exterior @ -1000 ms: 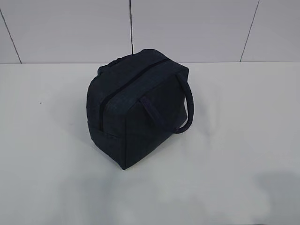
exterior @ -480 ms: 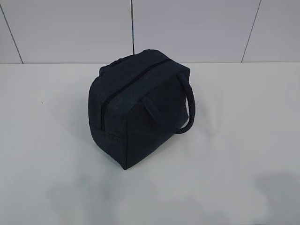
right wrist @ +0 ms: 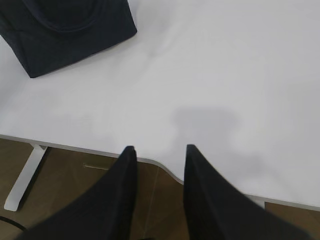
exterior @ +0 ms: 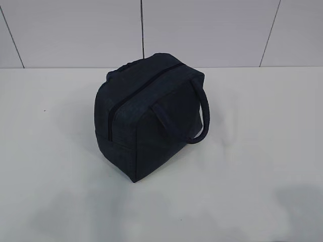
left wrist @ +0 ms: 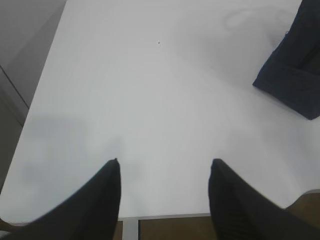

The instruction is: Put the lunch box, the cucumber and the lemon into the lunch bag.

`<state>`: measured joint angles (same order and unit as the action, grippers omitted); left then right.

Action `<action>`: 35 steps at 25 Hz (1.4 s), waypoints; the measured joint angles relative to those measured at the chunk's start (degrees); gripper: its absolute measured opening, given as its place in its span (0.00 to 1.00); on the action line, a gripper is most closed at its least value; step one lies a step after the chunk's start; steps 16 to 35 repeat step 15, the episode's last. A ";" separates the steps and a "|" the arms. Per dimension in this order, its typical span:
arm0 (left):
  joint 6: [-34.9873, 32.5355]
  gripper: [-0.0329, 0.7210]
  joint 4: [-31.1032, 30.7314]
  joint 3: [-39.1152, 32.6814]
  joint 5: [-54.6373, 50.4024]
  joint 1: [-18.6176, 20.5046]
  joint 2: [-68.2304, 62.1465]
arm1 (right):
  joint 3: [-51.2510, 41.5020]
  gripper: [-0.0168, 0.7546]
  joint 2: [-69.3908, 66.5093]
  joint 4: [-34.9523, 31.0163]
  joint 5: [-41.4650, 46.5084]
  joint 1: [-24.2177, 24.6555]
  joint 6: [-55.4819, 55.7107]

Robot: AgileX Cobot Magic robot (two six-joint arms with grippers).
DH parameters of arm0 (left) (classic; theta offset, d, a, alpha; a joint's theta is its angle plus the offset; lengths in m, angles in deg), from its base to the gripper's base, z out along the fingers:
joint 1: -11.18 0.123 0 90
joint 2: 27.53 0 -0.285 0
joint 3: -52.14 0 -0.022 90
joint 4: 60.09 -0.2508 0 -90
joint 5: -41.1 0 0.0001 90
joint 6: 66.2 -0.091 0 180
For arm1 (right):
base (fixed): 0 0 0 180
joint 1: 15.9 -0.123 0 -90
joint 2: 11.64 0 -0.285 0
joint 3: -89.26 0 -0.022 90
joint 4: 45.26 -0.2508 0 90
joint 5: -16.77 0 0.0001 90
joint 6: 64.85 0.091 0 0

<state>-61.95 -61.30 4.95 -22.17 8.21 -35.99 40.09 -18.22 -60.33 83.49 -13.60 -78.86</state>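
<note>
The dark navy lunch bag (exterior: 149, 118) stands in the middle of the white table (exterior: 262, 151), its top zip closed and one loop handle hanging on its right side. A corner of it shows in the left wrist view (left wrist: 295, 75) and in the right wrist view (right wrist: 65, 30). The lunch box, the cucumber and the lemon are out of view. My left gripper (left wrist: 164, 162) is open and empty over the table's near edge. My right gripper (right wrist: 159, 148) is open and empty over the table's front edge. Neither gripper shows in the exterior view.
A white tiled wall (exterior: 202, 30) runs behind the table. The table's front edge (right wrist: 75, 146) and a white leg (right wrist: 22, 182) show over a brown floor. A tiny dark speck (left wrist: 159, 42) lies on the table left of the bag.
The bag's picture shifted very slightly right between the earliest frame and now. Nothing else has moved but my left gripper.
</note>
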 joint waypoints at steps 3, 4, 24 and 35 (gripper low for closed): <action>0.00 0.58 0.00 0.00 0.00 0.91 0.00 | 0.00 0.34 0.00 0.00 0.00 0.00 0.00; 0.00 0.58 0.00 0.00 0.00 1.04 0.00 | 0.00 0.34 0.00 0.00 0.00 0.00 0.00; 0.00 0.53 0.00 0.00 0.00 1.17 0.00 | 0.00 0.34 0.00 0.00 0.00 0.00 0.11; 0.00 0.53 0.00 0.00 0.00 1.17 0.00 | 0.00 0.34 0.00 0.00 0.00 0.00 0.11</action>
